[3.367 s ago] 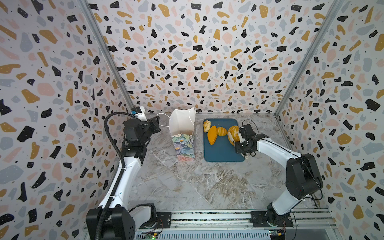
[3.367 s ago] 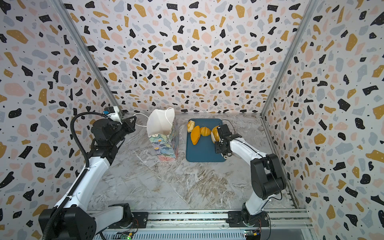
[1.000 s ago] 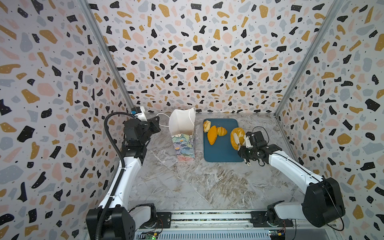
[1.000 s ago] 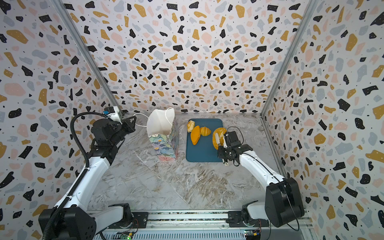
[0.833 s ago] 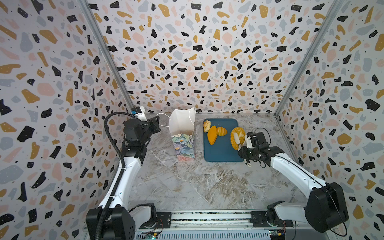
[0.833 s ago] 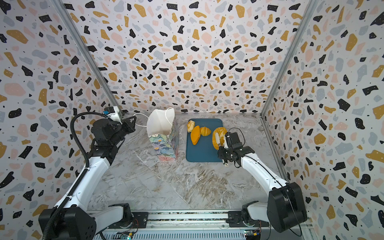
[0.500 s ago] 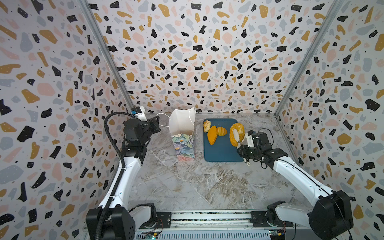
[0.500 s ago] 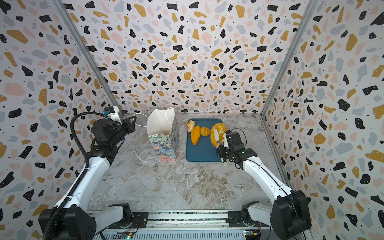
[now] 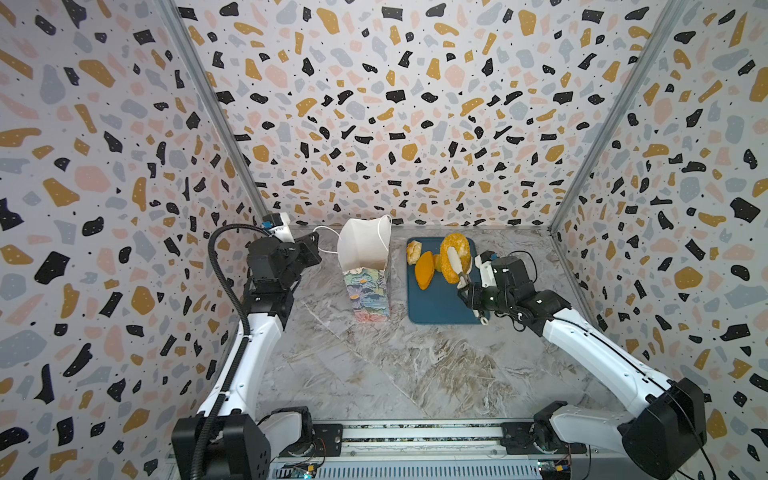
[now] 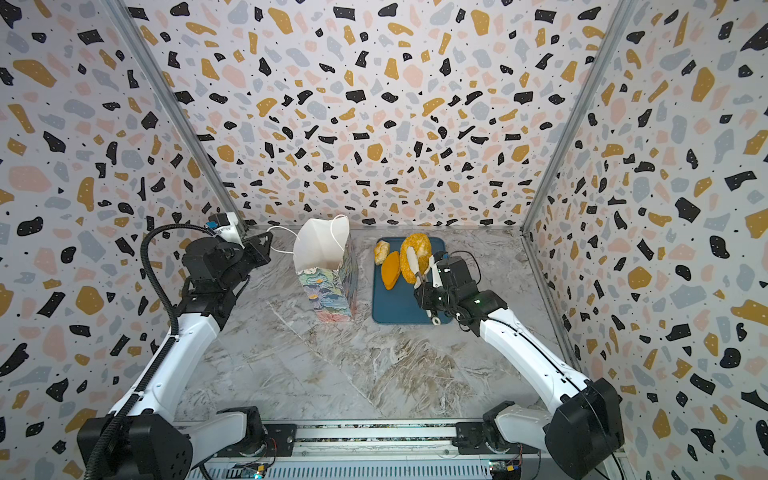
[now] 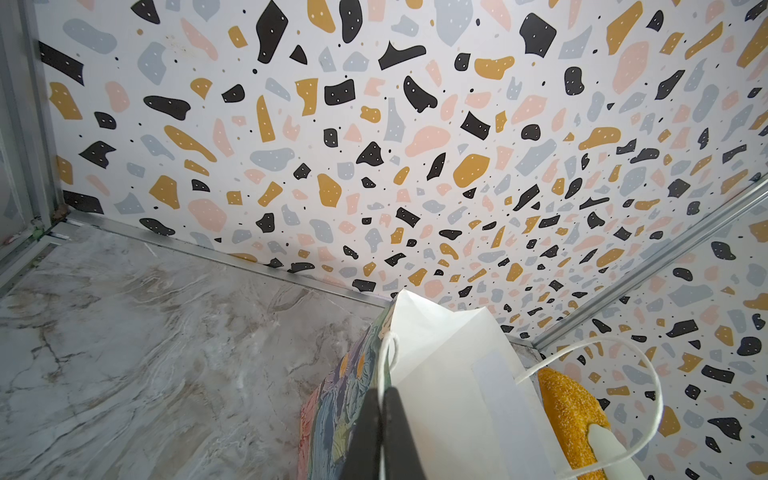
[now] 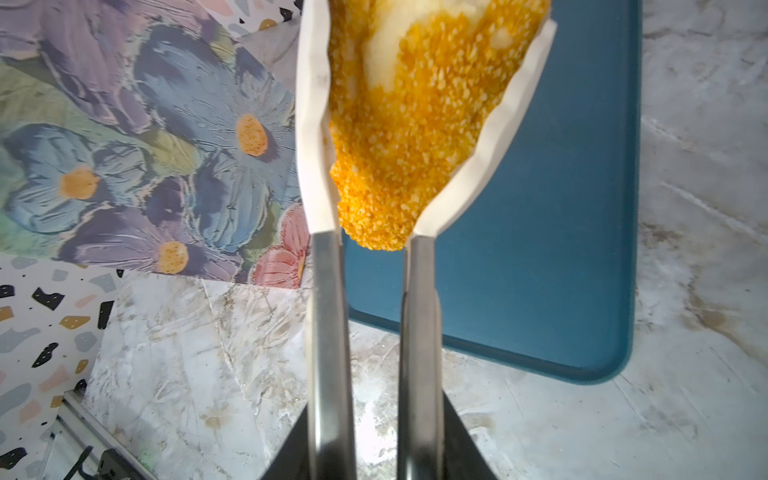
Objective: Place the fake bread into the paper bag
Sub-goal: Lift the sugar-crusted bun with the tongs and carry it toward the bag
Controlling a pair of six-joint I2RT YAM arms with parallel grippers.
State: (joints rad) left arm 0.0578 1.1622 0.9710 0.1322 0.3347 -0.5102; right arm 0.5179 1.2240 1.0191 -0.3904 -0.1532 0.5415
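The right jaws hold tongs that clamp a grainy oval loaf (image 12: 415,137); left jaws pinch the paper bag's (image 9: 365,291) cord (image 11: 384,353).

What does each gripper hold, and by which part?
Left gripper: paper bag, by its cord handle. Right gripper: tongs, by the metal arms; white tips clamp the seeded loaf.

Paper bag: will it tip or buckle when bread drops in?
Probably tippy: the paper bag is tall on a narrow base. Likely floppy: its white mouth looks creased, thin paper. The left gripper, shut on a cord handle, should steady it somewhat.
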